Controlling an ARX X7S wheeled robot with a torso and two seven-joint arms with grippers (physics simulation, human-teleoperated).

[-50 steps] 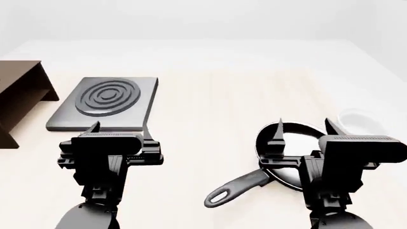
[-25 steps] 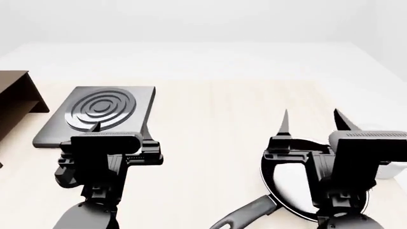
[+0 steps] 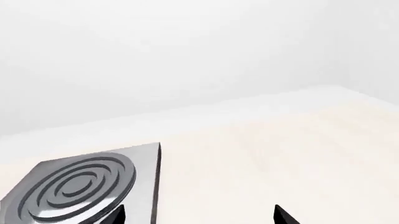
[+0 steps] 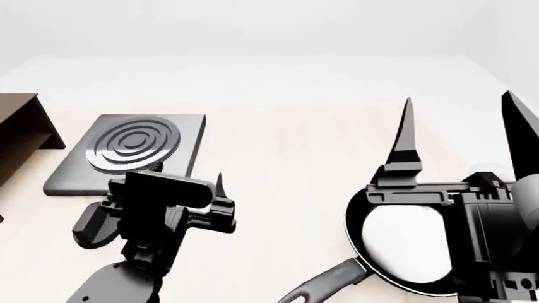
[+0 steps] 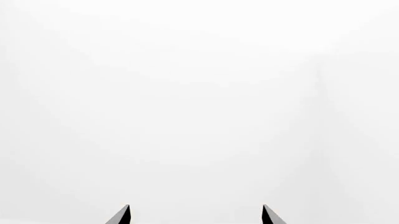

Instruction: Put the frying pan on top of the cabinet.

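Observation:
The frying pan (image 4: 396, 243) lies on the pale table at the front right, glossy inside up, its grey handle (image 4: 324, 284) pointing to the front left. My right gripper (image 4: 459, 120) is open and empty, raised above the pan's far side with its fingers pointing up and away; the right wrist view shows only its two tips (image 5: 196, 215) against white. My left gripper (image 4: 187, 175) is open and empty, just in front of the hob plate. The dark brown cabinet (image 4: 21, 136) stands at the far left edge, partly cut off.
The square grey hob plate (image 4: 126, 151) with concentric rings lies between the cabinet and the table's middle; it also shows in the left wrist view (image 3: 81, 186). A faint pale object (image 4: 486, 169) sits behind my right gripper. Bare table stretches between the two arms.
My right gripper has risen and tilted upward over the pan, its fingers now much taller in view. My left gripper has turned a little to the right. The head view shifted earlier.

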